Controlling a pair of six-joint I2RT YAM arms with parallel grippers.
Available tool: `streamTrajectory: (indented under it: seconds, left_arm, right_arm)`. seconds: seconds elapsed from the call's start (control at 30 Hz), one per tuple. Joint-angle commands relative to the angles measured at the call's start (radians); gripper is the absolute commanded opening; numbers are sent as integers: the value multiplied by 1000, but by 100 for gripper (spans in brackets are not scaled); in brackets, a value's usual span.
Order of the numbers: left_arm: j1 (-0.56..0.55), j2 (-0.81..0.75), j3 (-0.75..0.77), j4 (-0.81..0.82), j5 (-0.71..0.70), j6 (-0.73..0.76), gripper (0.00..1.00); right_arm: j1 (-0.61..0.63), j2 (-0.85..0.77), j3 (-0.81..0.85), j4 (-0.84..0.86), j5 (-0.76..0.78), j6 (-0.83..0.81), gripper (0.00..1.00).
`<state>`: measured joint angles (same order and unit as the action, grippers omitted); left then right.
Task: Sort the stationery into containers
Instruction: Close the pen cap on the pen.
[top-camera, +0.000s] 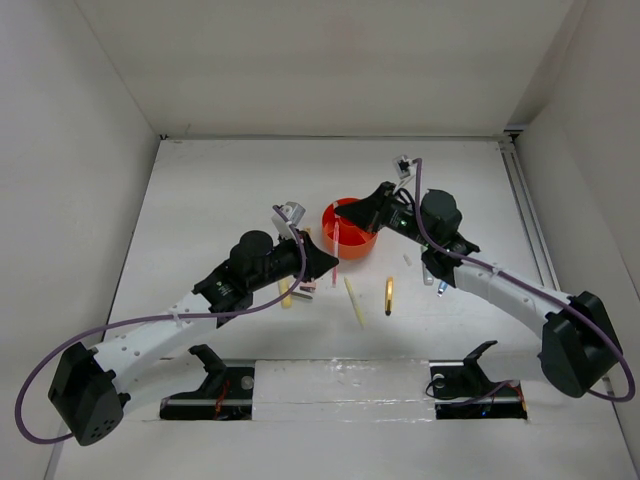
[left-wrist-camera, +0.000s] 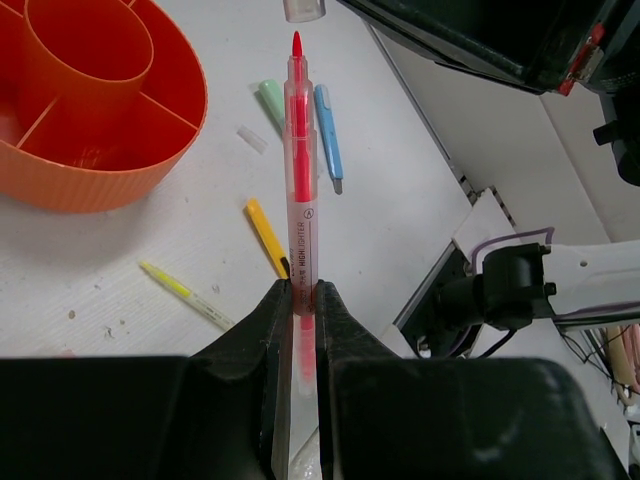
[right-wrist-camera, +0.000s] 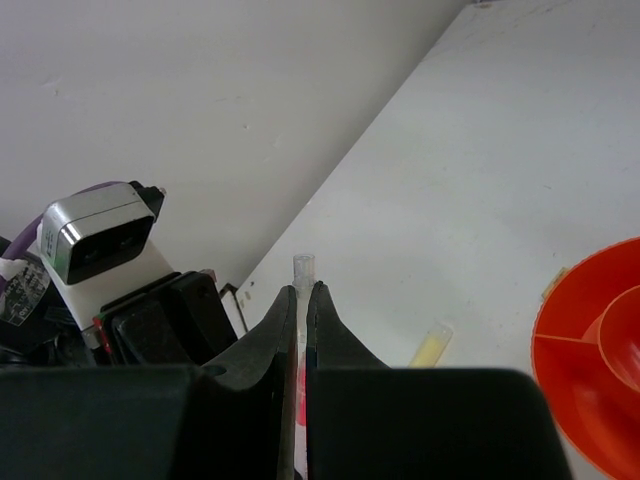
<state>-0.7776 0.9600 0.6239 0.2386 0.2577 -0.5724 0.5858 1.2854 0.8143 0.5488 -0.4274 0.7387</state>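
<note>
My left gripper (left-wrist-camera: 303, 287) is shut on a pink pen (left-wrist-camera: 301, 190) and holds it above the table, with its red tip bare. In the top view the left gripper (top-camera: 332, 262) holds the pen (top-camera: 336, 240) just in front of the round orange organiser (top-camera: 352, 243). My right gripper (right-wrist-camera: 302, 288) is shut on the pen's clear cap (right-wrist-camera: 302, 265). The cap (left-wrist-camera: 304, 8) hangs just off the tip. The right gripper (top-camera: 346, 215) is over the organiser (left-wrist-camera: 150, 160). On the table lie a blue pen (left-wrist-camera: 328, 135), a green marker (left-wrist-camera: 270, 100), a gold pen (left-wrist-camera: 266, 235) and a yellow pencil (left-wrist-camera: 190, 295).
A gold pen (top-camera: 388, 296) and a yellow pencil (top-camera: 354, 300) lie in front of the organiser (right-wrist-camera: 590, 350). A pale yellow marker (right-wrist-camera: 430, 347) lies to the left, under my left arm. A small pale block (top-camera: 407, 259) lies near the right arm. White walls enclose the table.
</note>
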Motion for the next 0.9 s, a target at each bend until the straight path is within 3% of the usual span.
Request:
streamTrajectory:
  seconds: [0.0,0.87]
  left_arm:
    - [-2,-15,50,27,-5,17,0]
    - [-2,-4,50,27,0,17,0]
  right_arm:
    - [8,18,2,69,-17,-1,0]
    - [-12,42,-7,145,-7,8,0]
